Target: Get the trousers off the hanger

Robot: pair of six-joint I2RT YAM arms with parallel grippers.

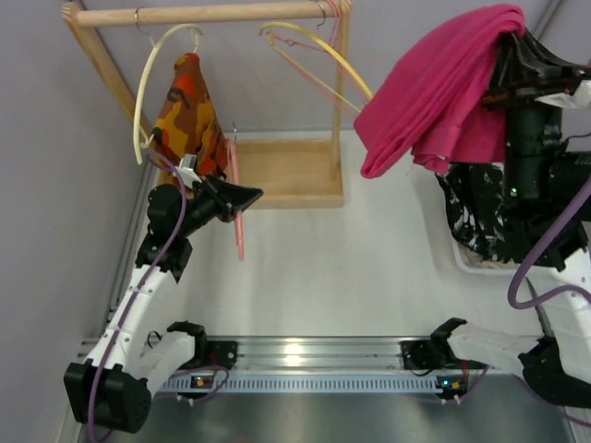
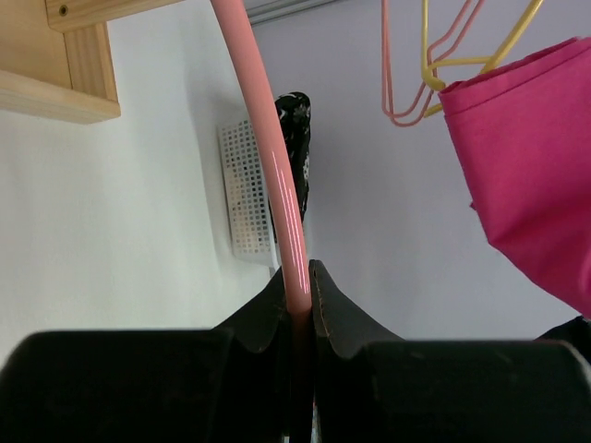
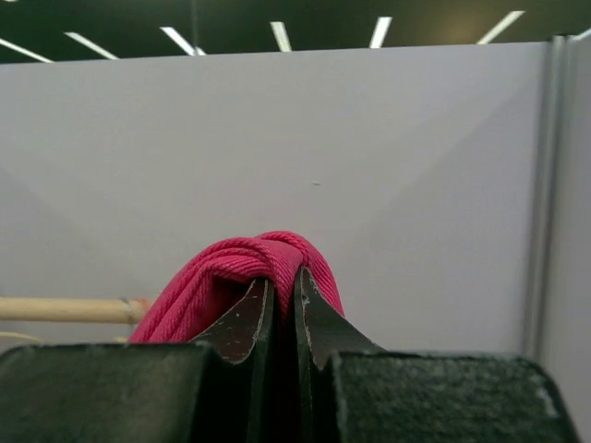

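My left gripper (image 1: 242, 196) is shut on the salmon-pink hanger (image 1: 238, 226), which hangs bare below the jaws in front of the rack base. In the left wrist view the hanger's rod (image 2: 272, 157) rises from between my shut fingers (image 2: 297, 277). My right gripper (image 1: 512, 55) is raised high at the right and shut on the magenta-pink trousers (image 1: 443, 92), which drape down and left from it, apart from the hanger. In the right wrist view a fold of the trousers (image 3: 240, 277) bulges over the shut jaws (image 3: 282, 281). The trousers also show in the left wrist view (image 2: 536, 166).
A wooden rack (image 1: 212, 13) stands at the back, its base board (image 1: 286, 171) on the table. On it hang a cream-white hanger (image 1: 152, 78) with an orange-red patterned garment (image 1: 189, 115) and a yellow hanger (image 1: 323, 51). A white basket (image 1: 462, 258) with black-and-white speckled cloth (image 1: 476, 217) is at right.
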